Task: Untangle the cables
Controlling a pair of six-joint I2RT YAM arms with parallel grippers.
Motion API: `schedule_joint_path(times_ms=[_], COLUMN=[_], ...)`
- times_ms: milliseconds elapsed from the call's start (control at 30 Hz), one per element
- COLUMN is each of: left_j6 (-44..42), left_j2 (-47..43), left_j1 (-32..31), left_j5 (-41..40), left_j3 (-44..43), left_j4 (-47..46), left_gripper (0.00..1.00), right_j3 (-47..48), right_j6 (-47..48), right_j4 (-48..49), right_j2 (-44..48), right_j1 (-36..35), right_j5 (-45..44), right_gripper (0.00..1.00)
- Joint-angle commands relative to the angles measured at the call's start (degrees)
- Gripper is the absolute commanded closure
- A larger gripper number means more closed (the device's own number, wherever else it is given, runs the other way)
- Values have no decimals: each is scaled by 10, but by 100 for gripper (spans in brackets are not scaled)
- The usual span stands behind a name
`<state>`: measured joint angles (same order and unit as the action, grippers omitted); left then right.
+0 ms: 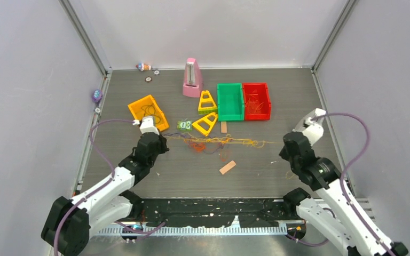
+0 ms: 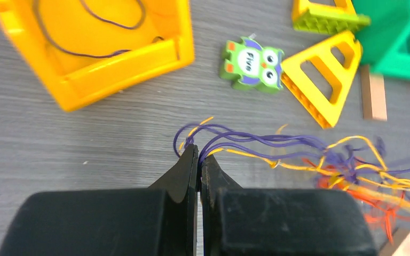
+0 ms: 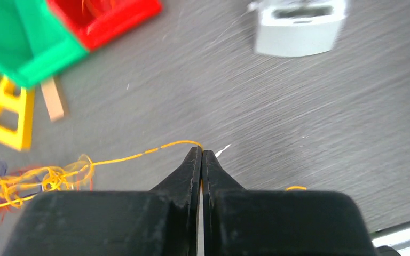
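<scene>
- At top-view centre, the cables lie knotted.
- Left gripper: clamped on purple and yellow strands, anchoring them.
- Right gripper: clamped on one yellow strand, presumably to draw it out.

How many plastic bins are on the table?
3: a yellow bin at the left, a green bin right of centre, and a red bin beside it, further right. None seems hidden.

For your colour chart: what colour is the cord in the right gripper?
Yellow cord; clearest in right wrist view.
</scene>
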<state>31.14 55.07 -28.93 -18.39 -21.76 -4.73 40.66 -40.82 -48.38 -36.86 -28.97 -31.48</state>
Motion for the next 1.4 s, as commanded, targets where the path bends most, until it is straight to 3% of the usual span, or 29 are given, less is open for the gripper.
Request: schedule_joint_path(times_ms=[0, 133, 267, 333, 400, 467, 500, 667, 1067, 1367], left_j6=[72, 185, 166, 107, 11, -32, -44, -56, -59, -63], left_j2=[-35, -48, -59, -58, -56, -51, -47, -29, -28, -32], left_j1=[8, 8, 8, 8, 8, 1, -5, -17, -21, -23], left_j5=[-174, -295, -295, -221, -72, 37, 69, 112, 153, 154], left_j3=[0, -20, -20, -9, 2, 14, 22, 19, 23, 24], left_j4=[52, 175, 161, 101, 3, -76, -106, -127, -143, -143], left_gripper=[100, 100, 100, 100, 100, 100, 100, 100, 100, 100], right_j3=[12, 32, 10, 0, -4, 3, 6, 56, 312, 343], right_j6=[-53, -107, -47, 10, 66, 103, 118, 132, 180, 180], right_j4=[-40, -74, 2, 51, 94, 130, 154, 242, 330, 477], right_j2=[52, 80, 123, 112, 80, 37, 11, -65, -298, -426], right_j1=[55, 67, 67, 67, 67, 68, 68, 67, 67, 68], right_j5=[-115, -172, -141, -76, 27, 142, 206, 351, 387, 411], right_gripper=[95, 95, 95, 95, 95, 95, 95, 95, 95, 95])
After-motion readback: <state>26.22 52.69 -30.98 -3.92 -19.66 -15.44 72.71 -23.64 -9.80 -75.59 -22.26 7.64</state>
